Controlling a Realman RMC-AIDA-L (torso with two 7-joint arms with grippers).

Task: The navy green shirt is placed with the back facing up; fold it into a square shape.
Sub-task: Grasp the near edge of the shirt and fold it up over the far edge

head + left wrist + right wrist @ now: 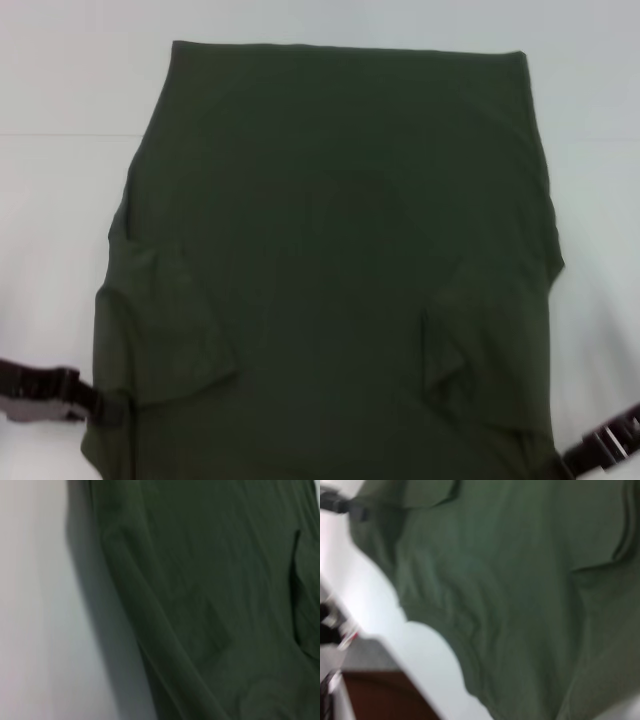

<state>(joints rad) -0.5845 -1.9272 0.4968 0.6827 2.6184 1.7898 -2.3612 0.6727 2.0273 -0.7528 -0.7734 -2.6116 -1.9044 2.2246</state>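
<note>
Head view shows the navy green shirt [335,260] lying soft and limp on the white surface [60,90], sleeves folded inward. The left gripper [108,408] and right gripper [570,462] meet its near corners, good holds; their fingers hold the cloth.

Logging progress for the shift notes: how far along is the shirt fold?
Both sleeves of the navy green shirt look folded inward, plain side up. The left tool and right tool sit at its near corners. Folding the long body into a square remains.

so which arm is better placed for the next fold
Neither clearly. The left hand and right hand each sit at a near corner of the navy green shirt, sleeves already folded in, suggesting a two-handed lift.
</note>
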